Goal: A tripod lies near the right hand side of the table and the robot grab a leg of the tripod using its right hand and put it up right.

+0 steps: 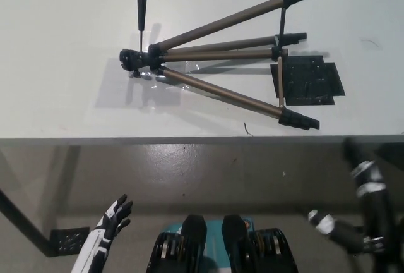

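While tripod (214,64) lies flat on desk (63,83) (upper frame), nothing done: left hand (113,219) released, right hand (353,229) fingers indeterminate.

The tripod (214,64) has bronze-brown legs with black ends and a black head; the bench (63,64) is plain white.

The white table (57,52) carries a tripod (221,64) lying flat, legs splayed, beside a black plate (309,80).

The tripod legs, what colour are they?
The tripod legs are bronze-brown with black ends, clearest in the head view.
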Robot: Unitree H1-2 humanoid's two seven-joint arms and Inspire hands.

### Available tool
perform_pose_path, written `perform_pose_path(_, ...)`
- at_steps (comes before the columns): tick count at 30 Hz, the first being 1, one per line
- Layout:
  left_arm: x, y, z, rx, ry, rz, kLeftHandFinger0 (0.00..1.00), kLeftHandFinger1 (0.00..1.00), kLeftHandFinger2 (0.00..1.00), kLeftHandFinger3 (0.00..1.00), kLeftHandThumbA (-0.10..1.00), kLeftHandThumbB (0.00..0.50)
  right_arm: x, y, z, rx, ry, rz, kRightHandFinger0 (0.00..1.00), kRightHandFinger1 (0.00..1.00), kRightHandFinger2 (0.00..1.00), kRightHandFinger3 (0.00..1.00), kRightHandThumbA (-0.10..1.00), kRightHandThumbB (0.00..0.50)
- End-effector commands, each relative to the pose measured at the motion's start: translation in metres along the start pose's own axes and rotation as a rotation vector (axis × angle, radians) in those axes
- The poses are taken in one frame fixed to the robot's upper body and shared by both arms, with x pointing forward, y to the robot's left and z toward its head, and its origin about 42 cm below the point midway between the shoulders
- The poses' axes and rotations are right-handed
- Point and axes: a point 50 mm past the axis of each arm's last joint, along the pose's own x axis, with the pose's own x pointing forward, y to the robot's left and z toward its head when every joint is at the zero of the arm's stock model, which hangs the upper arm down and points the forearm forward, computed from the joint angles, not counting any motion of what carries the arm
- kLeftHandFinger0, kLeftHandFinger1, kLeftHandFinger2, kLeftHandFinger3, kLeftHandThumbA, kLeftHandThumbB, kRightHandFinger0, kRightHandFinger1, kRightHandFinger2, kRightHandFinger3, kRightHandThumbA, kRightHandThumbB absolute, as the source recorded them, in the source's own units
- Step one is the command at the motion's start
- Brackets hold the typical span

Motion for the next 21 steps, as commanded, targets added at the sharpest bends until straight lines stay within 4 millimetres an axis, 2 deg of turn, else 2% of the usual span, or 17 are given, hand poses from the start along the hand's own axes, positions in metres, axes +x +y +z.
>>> perform_pose_path(1, 0.005, 0.003, 0.015, 0.001, -0.083, -0.042, 1.0, 1.0, 1.0, 1.0, 1.0, 0.406, 0.042, -0.027, 0.05, -0.11, -0.282, -0.057, 1.0, 1.0, 1.0, 1.0, 1.0, 0.336)
perform_pose_path(2, 0.006, 0.004, 0.014, -0.008, -0.074, -0.037, 1.0, 1.0, 1.0, 1.0, 1.0, 0.418, 0.064, -0.037, 0.072, -0.142, -0.305, -0.064, 1.0, 1.0, 1.0, 1.0, 0.98, 0.371)
perform_pose_path(3, 0.007, 0.006, 0.015, -0.002, -0.073, -0.035, 1.0, 1.0, 1.0, 1.0, 1.0, 0.416, 0.079, -0.043, 0.084, -0.175, -0.33, -0.058, 1.0, 1.0, 1.0, 1.0, 0.99, 0.373)
perform_pose_path(4, 0.008, 0.007, 0.015, 0.0, -0.075, -0.032, 1.0, 1.0, 1.0, 1.0, 1.0, 0.409, 0.097, -0.048, 0.096, -0.21, -0.373, -0.058, 1.0, 1.0, 1.0, 1.0, 0.97, 0.351)
perform_pose_path(5, 0.009, 0.007, 0.014, 0.001, -0.076, -0.031, 1.0, 1.0, 1.0, 1.0, 1.0, 0.408, 0.104, -0.051, 0.101, -0.224, -0.39, -0.059, 1.0, 1.0, 1.0, 1.0, 0.96, 0.352)
perform_pose_path(6, 0.011, 0.005, 0.014, 0.002, -0.079, -0.028, 1.0, 1.0, 1.0, 1.0, 1.0, 0.405, 0.12, -0.058, 0.115, -0.255, -0.401, -0.055, 1.0, 1.0, 1.0, 1.0, 0.96, 0.36)
perform_pose_path(7, 0.014, 0.004, 0.014, 0.002, -0.082, -0.029, 1.0, 1.0, 1.0, 1.0, 1.0, 0.4, 0.143, -0.066, 0.134, -0.332, -0.443, -0.056, 1.0, 1.0, 1.0, 1.0, 0.96, 0.339)
perform_pose_path(8, 0.014, 0.005, 0.013, 0.002, -0.084, -0.029, 1.0, 1.0, 1.0, 1.0, 1.0, 0.391, 0.158, -0.07, 0.146, -0.36, -0.432, -0.035, 1.0, 1.0, 1.0, 1.0, 0.94, 0.337)
perform_pose_path(9, 0.014, 0.004, 0.011, 0.01, -0.076, -0.03, 1.0, 1.0, 1.0, 1.0, 1.0, 0.394, 0.181, -0.075, 0.162, -0.41, -0.416, -0.026, 1.0, 1.0, 1.0, 1.0, 0.95, 0.377)
perform_pose_path(12, 0.013, 0.002, 0.009, 0.005, -0.07, -0.038, 1.0, 1.0, 1.0, 1.0, 1.0, 0.385, 0.231, -0.079, 0.187, -0.524, -0.389, 0.017, 1.0, 1.0, 1.0, 1.0, 1.0, 0.417)
perform_pose_path(13, 0.012, 0.002, 0.009, 0.001, -0.07, -0.041, 1.0, 1.0, 1.0, 1.0, 1.0, 0.385, 0.243, -0.078, 0.193, -0.535, -0.386, 0.027, 1.0, 1.0, 1.0, 1.0, 1.0, 0.417)
perform_pose_path(15, 0.013, 0.003, 0.009, 0.002, -0.068, -0.042, 1.0, 1.0, 1.0, 1.0, 1.0, 0.383, 0.279, -0.069, 0.207, -0.599, -0.389, 0.061, 1.0, 1.0, 1.0, 1.0, 1.0, 0.42)
perform_pose_path(16, 0.015, 0.004, 0.008, 0.0, -0.069, -0.038, 1.0, 1.0, 1.0, 1.0, 1.0, 0.373, 0.31, -0.057, 0.216, -0.637, -0.385, 0.102, 1.0, 1.0, 1.0, 1.0, 1.0, 0.42)
perform_pose_path(18, 0.012, 0.003, 0.005, 0.008, -0.063, -0.035, 1.0, 1.0, 1.0, 1.0, 1.0, 0.373, 0.344, -0.039, 0.227, -0.715, -0.362, 0.148, 1.0, 1.0, 1.0, 1.0, 1.0, 0.464)
perform_pose_path(20, 0.013, 0.0, 0.005, 0.011, -0.067, -0.031, 1.0, 1.0, 1.0, 1.0, 1.0, 0.373, 0.374, -0.024, 0.236, -0.755, -0.344, 0.183, 1.0, 1.0, 1.0, 1.0, 1.0, 0.484)
perform_pose_path(21, 0.022, 0.0, 0.007, 0.013, -0.084, -0.034, 1.0, 1.0, 1.0, 1.0, 1.0, 0.371, 0.388, -0.02, 0.244, -0.775, -0.339, 0.185, 1.0, 1.0, 1.0, 1.0, 1.0, 0.49)
